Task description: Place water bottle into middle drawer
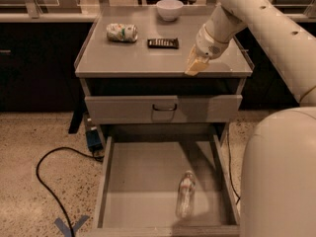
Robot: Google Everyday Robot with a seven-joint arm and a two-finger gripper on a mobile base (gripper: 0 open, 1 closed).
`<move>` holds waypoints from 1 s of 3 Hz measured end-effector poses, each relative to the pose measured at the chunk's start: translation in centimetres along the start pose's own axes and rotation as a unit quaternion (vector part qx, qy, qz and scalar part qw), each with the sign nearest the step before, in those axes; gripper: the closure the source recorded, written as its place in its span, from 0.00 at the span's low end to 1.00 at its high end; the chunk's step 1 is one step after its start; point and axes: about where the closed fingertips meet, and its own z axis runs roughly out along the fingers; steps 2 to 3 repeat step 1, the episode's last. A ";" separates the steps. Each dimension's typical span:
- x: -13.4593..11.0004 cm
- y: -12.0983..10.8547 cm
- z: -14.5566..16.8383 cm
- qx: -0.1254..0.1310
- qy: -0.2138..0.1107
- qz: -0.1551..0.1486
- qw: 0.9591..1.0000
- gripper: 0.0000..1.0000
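The gripper (196, 66) hangs empty just above the front edge of the desk (148, 58), close to its front right corner. Whether it stands open or closed cannot be told from this view. Its pale tip points down and to the front, and the white arm (256, 14) rises from it past the right edge. The water bottle (185, 195) is well below, lying on its side on the flat floor of the middle drawer (138, 181). That drawer is pulled out beneath the desk's front edge. The bottle sits in the right half toward the drawer's front, neck pointing back at the cabinet, clear of the side walls. Above it is a closed drawer front (123, 110) with a small dark handle (164, 107). On the desk top, a crushed can (121, 32) lies near the back left corner, a flat black object (163, 43) at the middle, and a white bowl (169, 9) at the back edge.
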 end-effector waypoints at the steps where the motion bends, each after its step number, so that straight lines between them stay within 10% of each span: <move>1: -0.2 0.5 0.4 -0.007 0.001 -0.002 1.000 1.00; 3: -0.2 0.5 0.4 -0.007 0.001 -0.002 1.000 1.00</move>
